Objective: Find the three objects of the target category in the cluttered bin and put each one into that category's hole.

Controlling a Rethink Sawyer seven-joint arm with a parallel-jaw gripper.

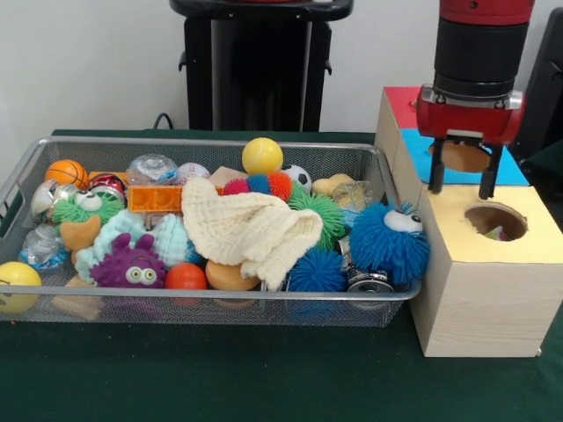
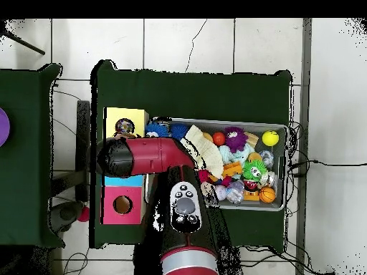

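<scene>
- Fingers [image 1: 446, 177]: two dark prongs spread apart, grasping nothing, hanging just above the boxes at the hole's 10 o'clock.
- Hole [image 1: 496, 221]: round opening in the yellow box [image 1: 493, 264]; a printed cloth scrap shows inside.
- Bin [image 1: 220, 294]: no printed cloth visible among the clutter; any left is probably buried. Cloth should be light and floppy; pinch a raised fold.
- Arm [image 1: 479, 53]: wrist vertical, pointing straight down.

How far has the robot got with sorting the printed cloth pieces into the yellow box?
Done: something colourful shows inside the hole of the yellow box, perhaps a dropped piece; the count is hidden. In hand: nothing; the gripper hangs over the boxes with fingers open and empty. Left: no printed cloth shows in the bin, so digging under the cream cloth seems next.
</scene>
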